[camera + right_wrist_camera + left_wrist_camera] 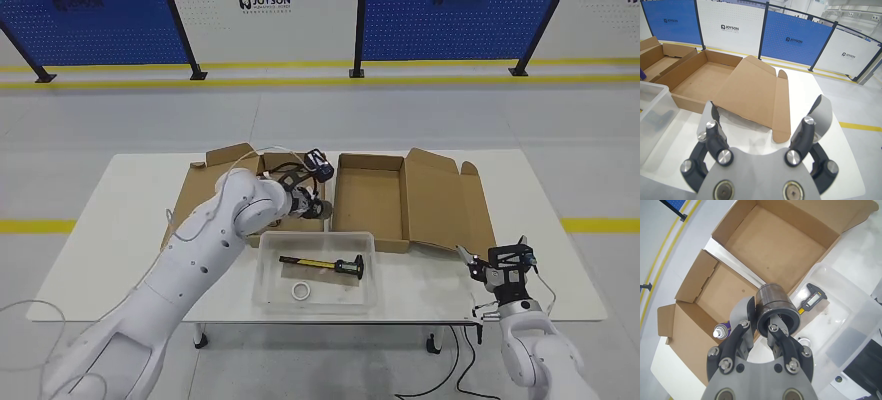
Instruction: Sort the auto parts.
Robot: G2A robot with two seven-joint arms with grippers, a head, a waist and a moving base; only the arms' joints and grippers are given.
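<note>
My left gripper (762,313) is shut on a dark metal cylindrical bearing (775,302), one finger inside its bore and one outside. In the top view this gripper (312,207) hangs over the near right corner of the left cardboard box (196,190). A purple spray can (722,330) lies in that box. The clear plastic bin (317,271) holds a digital caliper (325,266) and a small white ring (300,291). The right cardboard box (371,200) is bare inside. My right gripper (497,268) stands open over the table's near right corner, holding nothing.
The right box's lid flap (447,200) lies flat open toward the right gripper. The white table (110,250) has bare room at left and along the front. Blue and white partition panels (730,28) stand on the floor behind.
</note>
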